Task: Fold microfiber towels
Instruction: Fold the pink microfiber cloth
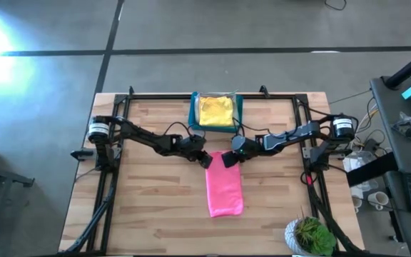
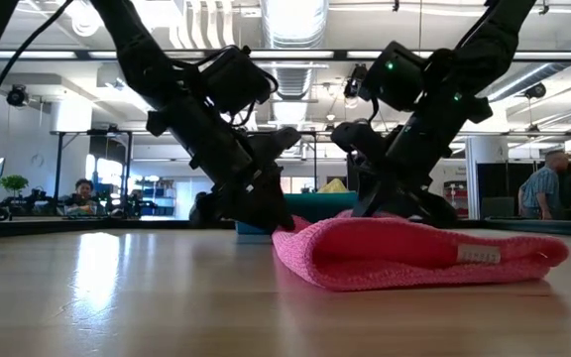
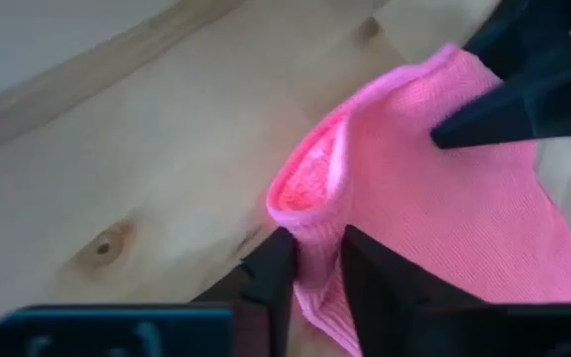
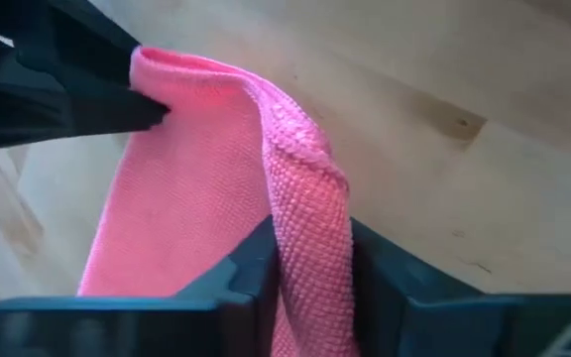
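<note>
Where the pale wooden tabletop (image 1: 148, 200) reaches its far edge, a blue bin (image 1: 195, 114) is seen holding a yellow towel (image 1: 216, 109), of which only the top face shows. Any other cloths under it are hidden. At the middle, a pink towel (image 1: 225, 190) of nubby microfiber is laid as a long folded strip running toward the near edge. Its far end is pinched at the left corner by the left tool (image 3: 310, 263) and at the right corner by the right tool (image 4: 310, 253), each closed narrowly on a ridge of cloth. A potted plant (image 1: 311, 235) is cut off at the near right corner.
</note>
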`<move>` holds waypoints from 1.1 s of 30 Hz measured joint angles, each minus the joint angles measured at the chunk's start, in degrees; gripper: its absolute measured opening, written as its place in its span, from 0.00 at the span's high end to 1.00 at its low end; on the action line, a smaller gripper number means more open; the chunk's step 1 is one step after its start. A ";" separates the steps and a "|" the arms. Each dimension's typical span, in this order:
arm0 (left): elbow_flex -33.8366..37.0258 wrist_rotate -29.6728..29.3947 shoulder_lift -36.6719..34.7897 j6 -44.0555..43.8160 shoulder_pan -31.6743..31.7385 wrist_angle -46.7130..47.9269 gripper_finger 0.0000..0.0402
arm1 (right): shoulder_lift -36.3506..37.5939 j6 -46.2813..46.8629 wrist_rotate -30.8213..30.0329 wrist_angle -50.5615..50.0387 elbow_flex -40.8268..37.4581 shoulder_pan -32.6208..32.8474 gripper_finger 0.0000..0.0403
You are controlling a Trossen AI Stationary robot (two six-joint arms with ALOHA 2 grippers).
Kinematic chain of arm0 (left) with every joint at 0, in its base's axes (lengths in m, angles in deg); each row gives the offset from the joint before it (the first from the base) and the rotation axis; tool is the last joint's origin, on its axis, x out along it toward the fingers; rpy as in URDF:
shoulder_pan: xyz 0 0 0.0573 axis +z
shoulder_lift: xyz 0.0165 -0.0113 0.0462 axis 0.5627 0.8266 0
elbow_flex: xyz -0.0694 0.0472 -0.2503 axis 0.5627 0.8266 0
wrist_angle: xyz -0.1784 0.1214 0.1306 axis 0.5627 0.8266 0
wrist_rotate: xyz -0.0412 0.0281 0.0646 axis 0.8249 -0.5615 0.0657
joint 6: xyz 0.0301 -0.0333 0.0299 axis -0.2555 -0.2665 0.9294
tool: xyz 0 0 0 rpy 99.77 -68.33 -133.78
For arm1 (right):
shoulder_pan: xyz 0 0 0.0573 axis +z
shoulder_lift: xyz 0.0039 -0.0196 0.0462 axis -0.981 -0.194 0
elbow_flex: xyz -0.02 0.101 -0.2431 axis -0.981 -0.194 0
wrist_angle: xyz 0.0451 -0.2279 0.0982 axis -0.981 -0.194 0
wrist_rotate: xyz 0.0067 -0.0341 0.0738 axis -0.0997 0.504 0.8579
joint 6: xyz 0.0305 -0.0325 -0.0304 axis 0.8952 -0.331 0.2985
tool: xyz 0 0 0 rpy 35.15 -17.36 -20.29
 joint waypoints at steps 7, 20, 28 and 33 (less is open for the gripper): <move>-0.38 -0.11 0.00 3.65 0.08 -0.68 0.99 | 1.16 -1.65 -0.28 0.45 0.01 0.00 0.93; -0.95 -1.09 -6.08 21.52 1.62 0.61 1.00 | 7.05 -17.66 -4.64 0.20 0.05 0.00 0.96; -1.13 -3.93 -11.37 32.77 3.62 3.84 1.00 | 7.95 -29.90 -11.23 0.18 1.96 0.02 0.96; -1.15 -4.13 -13.08 34.03 5.52 5.00 1.00 | 8.44 -33.47 -15.25 -0.17 3.63 0.02 0.96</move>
